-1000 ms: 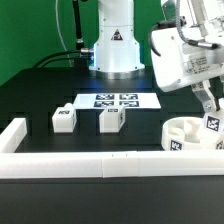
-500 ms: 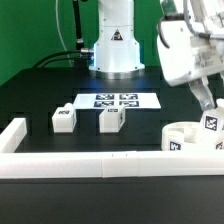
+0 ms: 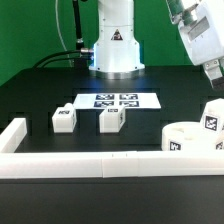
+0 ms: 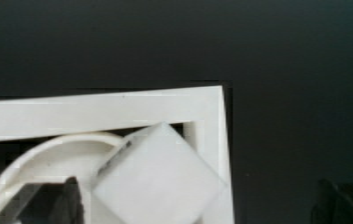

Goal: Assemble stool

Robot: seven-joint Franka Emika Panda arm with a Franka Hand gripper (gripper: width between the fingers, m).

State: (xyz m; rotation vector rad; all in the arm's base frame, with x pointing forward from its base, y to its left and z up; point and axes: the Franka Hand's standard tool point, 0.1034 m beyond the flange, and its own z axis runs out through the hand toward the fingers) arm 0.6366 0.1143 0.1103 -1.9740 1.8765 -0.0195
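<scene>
Hovering fingers point(image 3: 211, 68) hang above the leg point(image 3: 213, 115) in the seat point(image 3: 184, 129).

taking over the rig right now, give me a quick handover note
Claw: looks open, holds nothing, hangs above the seat at the exterior view's right.
Seat: on the table, close behind the rail.
Done: first leg stands upright in the seat; whether it is fully home I cannot tell.
Second leg and third leg: loose on the table, just in front of the marker board.
Left: fit those two legs into the seat.
</scene>
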